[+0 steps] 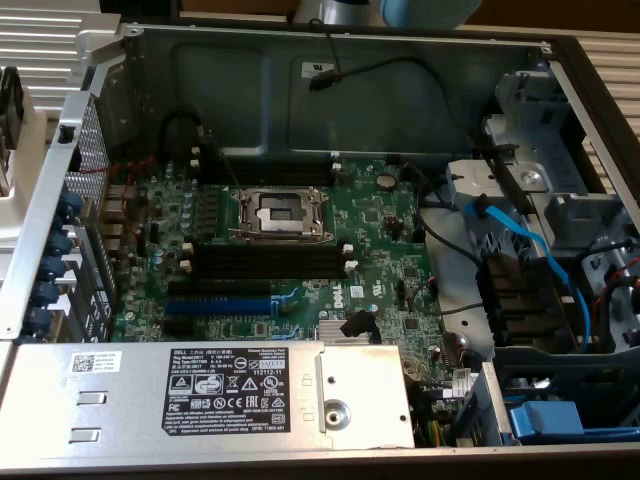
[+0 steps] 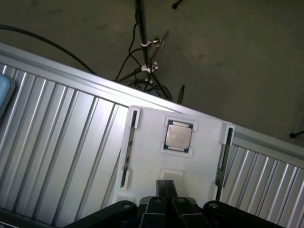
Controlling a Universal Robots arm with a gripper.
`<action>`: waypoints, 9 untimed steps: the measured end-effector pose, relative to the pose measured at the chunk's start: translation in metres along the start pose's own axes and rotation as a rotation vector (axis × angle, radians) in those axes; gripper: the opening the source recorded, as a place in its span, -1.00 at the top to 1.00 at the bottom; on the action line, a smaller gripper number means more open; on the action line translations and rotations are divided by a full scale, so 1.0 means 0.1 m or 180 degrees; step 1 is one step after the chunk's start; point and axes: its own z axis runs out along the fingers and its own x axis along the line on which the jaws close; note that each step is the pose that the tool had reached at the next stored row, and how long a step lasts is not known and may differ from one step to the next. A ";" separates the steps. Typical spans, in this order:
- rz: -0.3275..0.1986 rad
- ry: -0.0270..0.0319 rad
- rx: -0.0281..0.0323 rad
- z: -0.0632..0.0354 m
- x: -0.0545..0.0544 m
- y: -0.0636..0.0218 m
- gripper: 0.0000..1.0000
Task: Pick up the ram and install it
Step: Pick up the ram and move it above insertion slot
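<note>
**Claw clenched over tray, ram not yet picked**

Black two-finger gripper (image 2: 165,186) is clenched w/ nothing btwn its jaws, hanging over the flat white plastic tray (image 2: 147,142). Task's thing: a long, narrow dark ram stick (image 2: 128,149) stands on edge in one side slot of the tray. A second ram stick (image 2: 224,154) stands in the opposite slot. Square silver CPU chip (image 2: 178,136) lies btwn them, apart from both. Tray rests on a ribbed aluminium table (image 2: 61,142).

Exterior view: long black memory slots (image 1: 265,262) on the green motherboard (image 1: 385,225) look empty.

Judgement: step in hand = the pick. Claw lines up w/ the chip, not w/ either stick, so it needs a sideways shift and spread jaws. Grip mid-length across the thin faces, lift straight, no twist, and keep clear of the chip.
</note>
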 end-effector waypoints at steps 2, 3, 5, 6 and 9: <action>0.0000 0.0000 0.0000 0.008 0.00 0.004 0.80; 0.0000 0.0000 0.0000 0.013 0.01 0.007 0.80; 0.0000 0.0000 0.0000 0.028 0.02 0.013 0.80; -0.0001 0.0000 -0.0001 0.035 0.04 0.017 0.80; -0.0001 0.0000 0.0000 0.061 0.13 0.046 0.80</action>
